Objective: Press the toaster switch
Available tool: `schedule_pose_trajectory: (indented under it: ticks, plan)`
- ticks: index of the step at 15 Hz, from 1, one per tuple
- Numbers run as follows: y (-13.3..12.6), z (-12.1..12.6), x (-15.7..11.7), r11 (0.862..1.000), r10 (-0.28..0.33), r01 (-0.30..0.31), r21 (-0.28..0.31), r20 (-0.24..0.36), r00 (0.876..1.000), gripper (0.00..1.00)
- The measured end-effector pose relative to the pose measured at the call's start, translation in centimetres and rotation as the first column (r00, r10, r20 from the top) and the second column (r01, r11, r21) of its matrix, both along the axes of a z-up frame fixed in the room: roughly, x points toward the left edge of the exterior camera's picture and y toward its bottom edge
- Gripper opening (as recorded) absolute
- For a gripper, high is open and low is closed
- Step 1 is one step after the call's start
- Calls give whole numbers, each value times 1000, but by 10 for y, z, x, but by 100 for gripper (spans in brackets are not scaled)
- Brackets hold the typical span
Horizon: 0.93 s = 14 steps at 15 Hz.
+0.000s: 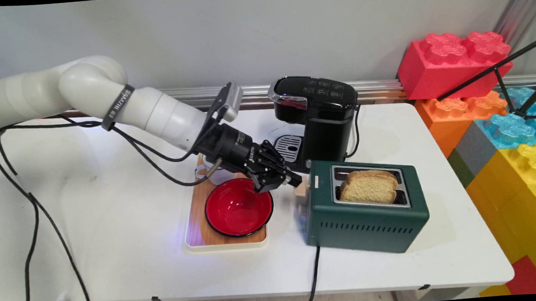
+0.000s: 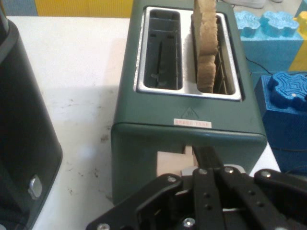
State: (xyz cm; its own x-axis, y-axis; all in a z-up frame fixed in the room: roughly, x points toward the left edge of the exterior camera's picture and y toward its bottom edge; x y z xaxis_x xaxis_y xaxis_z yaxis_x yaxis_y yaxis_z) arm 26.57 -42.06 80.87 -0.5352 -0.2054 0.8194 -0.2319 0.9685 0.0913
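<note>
Gripper (image 1: 295,181) is low over the bench (image 1: 115,234), reaching across the red bowl (image 1: 239,210) on its wooden tray (image 1: 196,206). Its tip is at the left end of the green toaster (image 1: 365,223). The fingers look drawn together with nothing between them. In the hand view the gripper (image 2: 206,155) is touching or just beside the pale lever (image 2: 170,163) on the toaster's (image 2: 187,139) end wall, and I can't tell which. In the main view the lever (image 1: 302,191) sits high on that end. One bread slice (image 1: 368,188) stands tall in the near slot and the other slot is empty. Black coffee machine (image 1: 322,119) is just behind, so clearance that side is tight. My read: the toaster stands free on the bench, so any load on the lever should be straight down, since a sideways push would likely slide it. The wrist angle looks oblique, and contact near the lever's edge could slip off.
</note>
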Motion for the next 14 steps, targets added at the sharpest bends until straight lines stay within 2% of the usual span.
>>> schedule_pose_trajectory:
  ticks: [14]
  plan:
    - [-8, -23, -17, 1000, 9, -9, 17, 34, 999, 0]
